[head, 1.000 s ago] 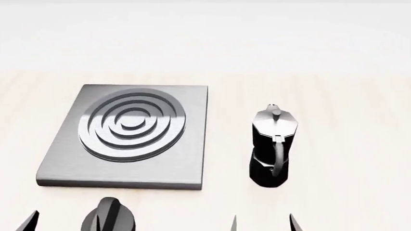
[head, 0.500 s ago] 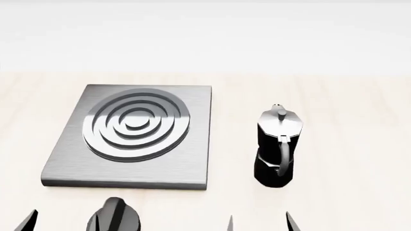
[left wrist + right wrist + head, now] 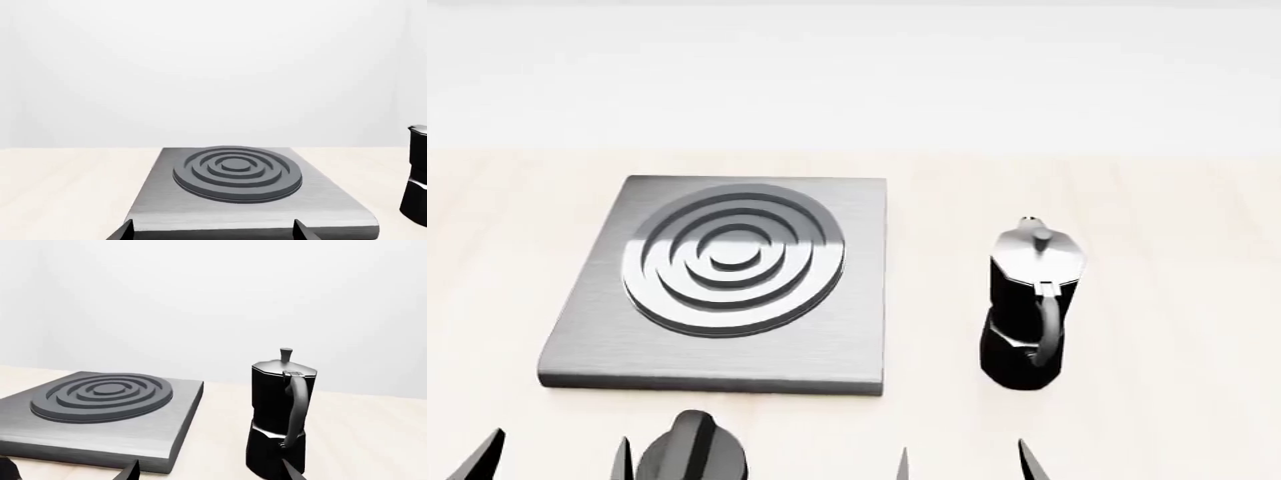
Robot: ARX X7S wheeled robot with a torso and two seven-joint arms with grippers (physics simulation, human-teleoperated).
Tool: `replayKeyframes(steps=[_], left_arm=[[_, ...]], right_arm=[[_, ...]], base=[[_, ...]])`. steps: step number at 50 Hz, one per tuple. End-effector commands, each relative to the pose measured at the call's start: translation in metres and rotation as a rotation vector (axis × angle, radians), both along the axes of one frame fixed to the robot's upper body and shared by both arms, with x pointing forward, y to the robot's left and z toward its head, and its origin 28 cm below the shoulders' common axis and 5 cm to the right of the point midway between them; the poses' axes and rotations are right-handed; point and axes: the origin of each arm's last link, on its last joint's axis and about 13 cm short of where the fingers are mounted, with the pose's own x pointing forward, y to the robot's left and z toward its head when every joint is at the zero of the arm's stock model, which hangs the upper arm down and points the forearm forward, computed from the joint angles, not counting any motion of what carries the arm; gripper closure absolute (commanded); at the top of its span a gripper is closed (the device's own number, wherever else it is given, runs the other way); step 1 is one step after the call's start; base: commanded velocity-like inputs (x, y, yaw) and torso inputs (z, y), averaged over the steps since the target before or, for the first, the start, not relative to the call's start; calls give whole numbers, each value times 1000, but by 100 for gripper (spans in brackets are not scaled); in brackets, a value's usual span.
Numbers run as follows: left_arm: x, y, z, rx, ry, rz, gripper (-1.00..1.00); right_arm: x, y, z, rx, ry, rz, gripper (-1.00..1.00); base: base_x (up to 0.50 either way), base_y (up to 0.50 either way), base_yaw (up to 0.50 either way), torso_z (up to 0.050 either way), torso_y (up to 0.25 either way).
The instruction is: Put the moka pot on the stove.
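The moka pot [image 3: 1034,310] stands upright on the pale wooden table to the right of the stove [image 3: 854,340], its handle toward me. It also shows in the right wrist view as moka pot [image 3: 280,410], just beyond my right gripper [image 3: 210,474], whose fingertips stand wide apart and empty. In the head view my right gripper [image 3: 966,466] sits just in front of the pot. My left gripper [image 3: 557,464] is open too, near the stove's front edge. In the left wrist view, my left gripper [image 3: 212,233] faces the stove [image 3: 167,212], and the moka pot [image 3: 417,175] is cut off at the edge.
A black round knob with a ridge [image 3: 694,458] lies on the table in front of the stove, between my two grippers. The stove [image 3: 153,440] fills one side of the right wrist view. A plain white wall rises behind the table.
In the head view the stove, pot and knob have slid a little to the right. Both grippers stay open and low at the frame's bottom edge.
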Motion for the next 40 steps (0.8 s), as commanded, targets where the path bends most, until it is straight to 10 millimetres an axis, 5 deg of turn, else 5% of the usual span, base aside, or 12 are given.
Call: replayKeyframes(steps=[1,40], left_arm=[[1,1,1,0,0,1,-100],[0,2,0,3,1,4,-100]], right_arm=[[0,0,0,0,0,0,-100],[0,0,0,6,-6,8,-100]], base=[[0,74,0,0,0],[0,73,0,0,0]])
